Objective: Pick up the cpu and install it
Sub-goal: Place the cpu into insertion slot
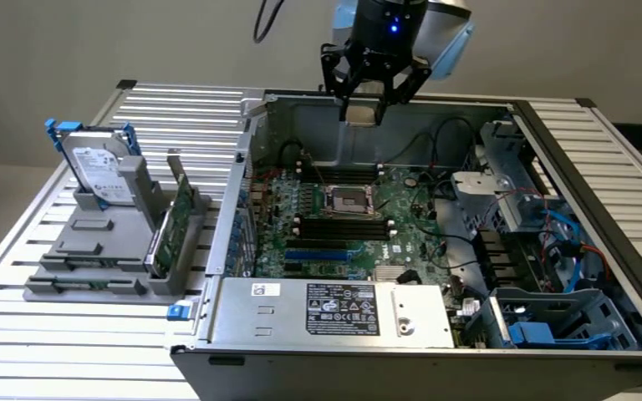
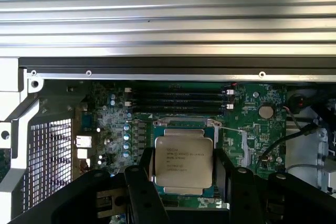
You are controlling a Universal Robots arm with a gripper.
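The pincer (image 1: 363, 113) is pinching the cpu (image 2: 184, 162) flat by its edges, hovering above the motherboard socket (image 1: 351, 200) — apparently so the chip is facing it squarely.

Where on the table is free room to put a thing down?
Bare slats lie on the table in front of the grey rack, and behind it beside the computer case. Inside the case it is crowded with boards and cables.
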